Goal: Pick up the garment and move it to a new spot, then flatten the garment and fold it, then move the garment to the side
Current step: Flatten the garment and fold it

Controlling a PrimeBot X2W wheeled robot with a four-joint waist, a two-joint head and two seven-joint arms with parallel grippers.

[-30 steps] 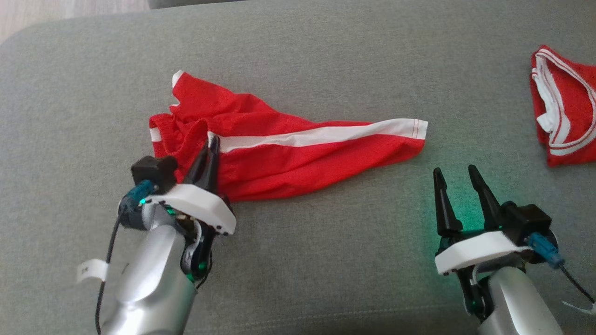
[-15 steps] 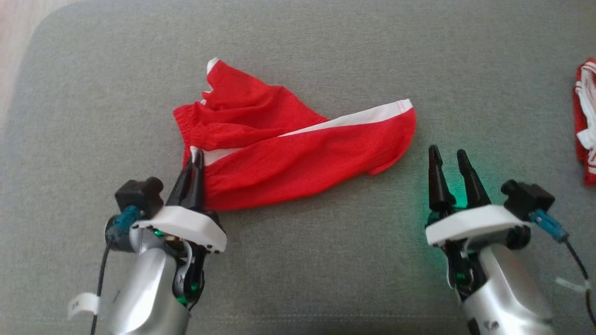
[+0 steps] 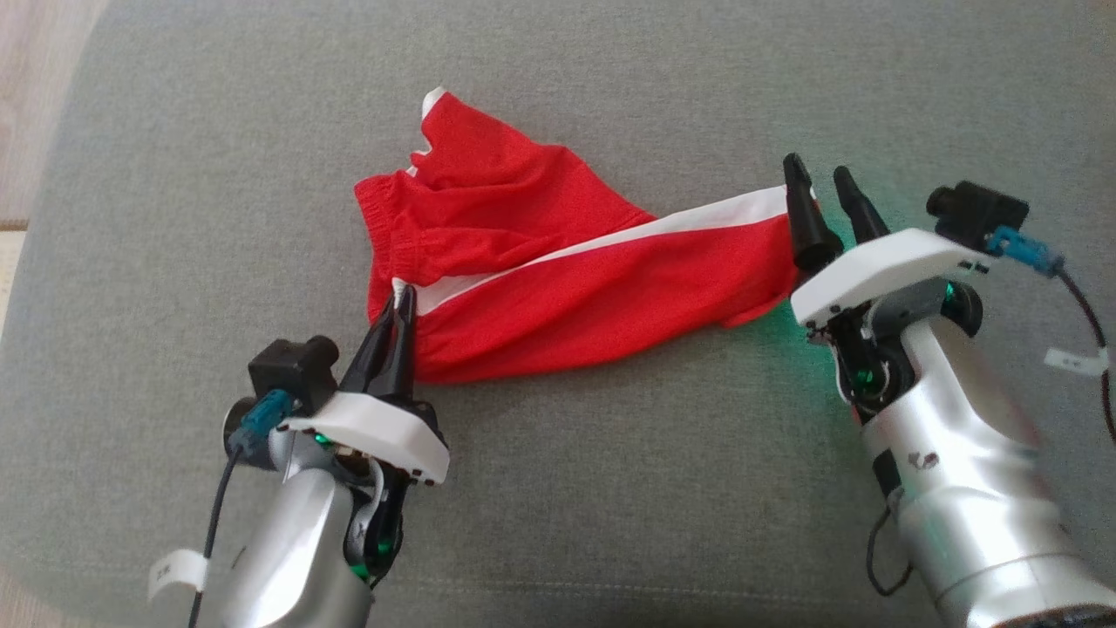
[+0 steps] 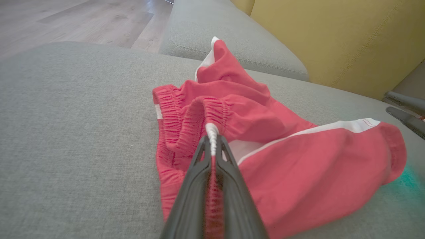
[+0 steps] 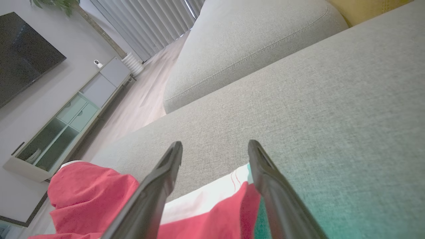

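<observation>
Risk: right gripper [image 3: 818, 167], jaws open & empty over the leg hem [image 5: 247, 181], may pinch one layer only, or thin slick mesh slips out. Left gripper [image 3: 399, 301] jaws clamped on the ribbed elastic waistband [image 4: 186, 109]. Red shorts [image 3: 558, 288] w/ white stripe lie rumpled mid sofa cushion [image 3: 610, 78], coarse grey weave.

Bare grey cushion [image 3: 610, 488] gives wide passage on the near and far sides of the red shorts [image 3: 567, 296], a low obstacle; a yellow backrest [image 4: 332, 39] rises well beyond them.
</observation>
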